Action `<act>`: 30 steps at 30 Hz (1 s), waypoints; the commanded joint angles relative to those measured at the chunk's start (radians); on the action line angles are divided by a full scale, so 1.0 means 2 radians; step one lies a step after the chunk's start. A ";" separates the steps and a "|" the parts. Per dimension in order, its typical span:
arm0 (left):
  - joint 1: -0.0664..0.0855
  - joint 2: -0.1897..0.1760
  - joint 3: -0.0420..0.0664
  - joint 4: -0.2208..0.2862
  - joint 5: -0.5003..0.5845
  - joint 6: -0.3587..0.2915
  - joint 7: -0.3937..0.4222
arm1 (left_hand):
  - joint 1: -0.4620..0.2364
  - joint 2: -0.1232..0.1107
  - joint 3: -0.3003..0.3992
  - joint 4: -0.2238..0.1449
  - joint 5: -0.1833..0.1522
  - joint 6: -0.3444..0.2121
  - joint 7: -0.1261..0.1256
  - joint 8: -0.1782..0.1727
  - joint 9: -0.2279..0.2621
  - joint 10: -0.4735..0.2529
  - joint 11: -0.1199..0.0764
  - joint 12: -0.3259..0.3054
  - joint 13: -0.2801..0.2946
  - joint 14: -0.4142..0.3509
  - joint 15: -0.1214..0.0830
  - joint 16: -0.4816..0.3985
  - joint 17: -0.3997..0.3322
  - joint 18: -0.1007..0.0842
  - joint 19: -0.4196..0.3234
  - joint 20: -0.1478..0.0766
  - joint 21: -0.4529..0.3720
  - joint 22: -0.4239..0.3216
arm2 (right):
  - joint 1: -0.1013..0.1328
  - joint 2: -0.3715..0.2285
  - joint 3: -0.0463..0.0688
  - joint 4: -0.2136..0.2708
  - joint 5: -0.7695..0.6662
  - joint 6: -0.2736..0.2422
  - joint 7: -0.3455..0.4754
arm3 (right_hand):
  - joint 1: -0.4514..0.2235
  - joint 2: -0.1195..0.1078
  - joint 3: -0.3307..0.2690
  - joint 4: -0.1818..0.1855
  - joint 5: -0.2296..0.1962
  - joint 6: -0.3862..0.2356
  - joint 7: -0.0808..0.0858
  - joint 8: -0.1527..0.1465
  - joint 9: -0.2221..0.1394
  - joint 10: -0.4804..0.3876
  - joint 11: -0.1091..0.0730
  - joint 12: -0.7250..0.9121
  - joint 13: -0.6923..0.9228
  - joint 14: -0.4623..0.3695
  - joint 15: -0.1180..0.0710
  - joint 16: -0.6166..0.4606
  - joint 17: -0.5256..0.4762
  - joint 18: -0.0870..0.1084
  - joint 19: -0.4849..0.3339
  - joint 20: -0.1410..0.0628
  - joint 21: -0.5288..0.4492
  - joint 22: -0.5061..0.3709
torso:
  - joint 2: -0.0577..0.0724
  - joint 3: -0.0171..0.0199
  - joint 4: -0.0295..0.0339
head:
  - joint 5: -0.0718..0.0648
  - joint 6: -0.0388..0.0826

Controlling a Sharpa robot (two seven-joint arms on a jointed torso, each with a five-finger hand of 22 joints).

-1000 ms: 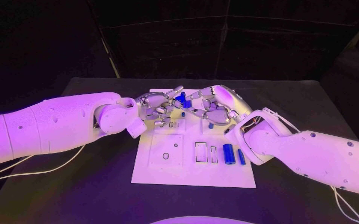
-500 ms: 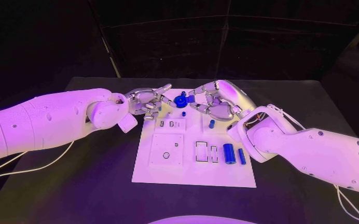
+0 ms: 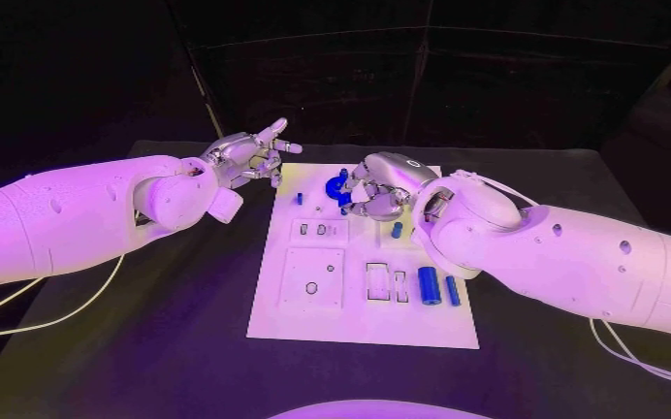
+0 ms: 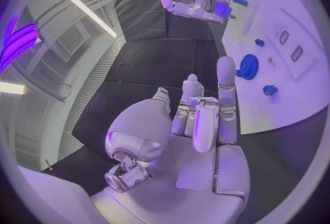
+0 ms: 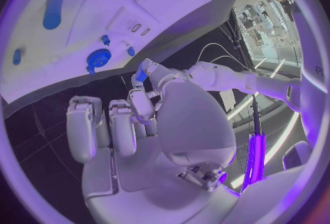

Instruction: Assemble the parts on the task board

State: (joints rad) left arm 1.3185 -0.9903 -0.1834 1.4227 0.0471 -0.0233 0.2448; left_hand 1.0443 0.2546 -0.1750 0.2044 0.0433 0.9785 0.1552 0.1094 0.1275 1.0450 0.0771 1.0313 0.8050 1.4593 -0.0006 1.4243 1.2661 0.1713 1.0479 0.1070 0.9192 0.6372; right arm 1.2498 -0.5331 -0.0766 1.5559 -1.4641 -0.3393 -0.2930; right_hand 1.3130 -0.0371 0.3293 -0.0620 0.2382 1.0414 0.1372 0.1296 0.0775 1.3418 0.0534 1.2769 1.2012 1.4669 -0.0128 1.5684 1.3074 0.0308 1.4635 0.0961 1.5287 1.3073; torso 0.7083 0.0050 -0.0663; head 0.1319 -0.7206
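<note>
black table (image 3: 168, 341); white task board (image 3: 357, 327) lies at its middle

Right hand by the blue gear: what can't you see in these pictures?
- Head view: the right hand hides part of the blue gear; whether it touches the gear is hidden.
- Left wrist view: a blue bit sits at the right hand's fingers; too small to tell whether it is held.
- Right wrist view: a blue spot at the right hand's fingertips; too small to identify.
</note>
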 commanded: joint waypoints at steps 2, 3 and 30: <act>0.002 0.002 0.001 0.011 0.073 -0.047 0.084 | 0.015 0.002 -0.004 -0.009 0.003 -0.010 0.004 0.004 0.002 -0.036 0.003 -0.029 -0.032 -0.025 0.006 -0.039 -0.056 0.006 -0.015 0.005 -0.024 -0.017 | 0.003 0.030 0.000 -0.026 -0.055 0.086 -0.070 | -0.005 -0.001 0.001 0.003 -0.001 0.003 0.000 0.002 0.000 0.000 -0.002 -0.003 -0.001 0.052 -0.003 0.001 0.132 -0.005 0.029 -0.003 0.001 0.082 | 0.000 0.0002 -0.0007 | 0.004 -0.002; 0.002 0.003 0.001 0.012 0.075 -0.048 0.087 | 0.018 0.002 -0.005 -0.011 0.003 -0.012 0.005 0.005 0.002 -0.040 0.004 -0.032 -0.034 -0.031 0.006 -0.047 -0.068 0.005 -0.017 0.006 -0.028 -0.020 | 0.004 0.034 0.000 -0.029 -0.058 0.089 -0.071 | -0.005 -0.001 0.002 0.003 0.002 0.004 -0.001 0.002 0.000 0.000 -0.002 -0.003 -0.001 0.052 -0.003 0.001 0.132 -0.005 0.029 -0.003 0.000 0.082 | 0.000 0.0000 -0.0007 | 0.005 -0.002; 0.003 0.021 0.001 0.035 0.114 -0.082 0.148 | 0.060 0.010 -0.041 -0.036 0.003 -0.049 0.025 0.044 -0.001 -0.133 0.029 -0.153 -0.162 -0.192 0.033 -0.279 -0.336 0.005 -0.063 0.034 -0.153 -0.110 | 0.005 0.102 -0.021 -0.076 -0.102 0.167 -0.094 | -0.011 -0.010 -0.001 0.004 0.007 0.003 0.000 -0.001 0.000 -0.001 -0.002 -0.006 -0.002 0.052 -0.004 0.001 0.132 -0.004 0.028 -0.004 -0.001 0.079 | 0.001 0.0019 -0.0018 | 0.020 -0.015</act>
State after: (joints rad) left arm 1.3233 -0.9511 -0.1834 1.4924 0.2598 -0.1763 0.5058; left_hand 1.1566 0.2749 -0.2527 0.1312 0.0432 0.8860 0.2052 0.1920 0.1263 0.7788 0.1309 0.7281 0.4819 1.0809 0.0663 0.8705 0.5950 0.1706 0.9223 0.1701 0.6159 0.4181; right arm 1.2573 -0.3295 -0.1186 1.4014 -1.6393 -0.0377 -0.4751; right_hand 1.2947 -0.0554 0.3305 -0.0552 0.2488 1.0406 0.1376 0.1280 0.0764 1.3417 0.0535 1.2689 1.1987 1.4669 -0.0128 1.5684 1.3073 0.0308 1.4672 0.0925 1.5287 1.3073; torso 0.7098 0.0085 -0.0692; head 0.1701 -0.7492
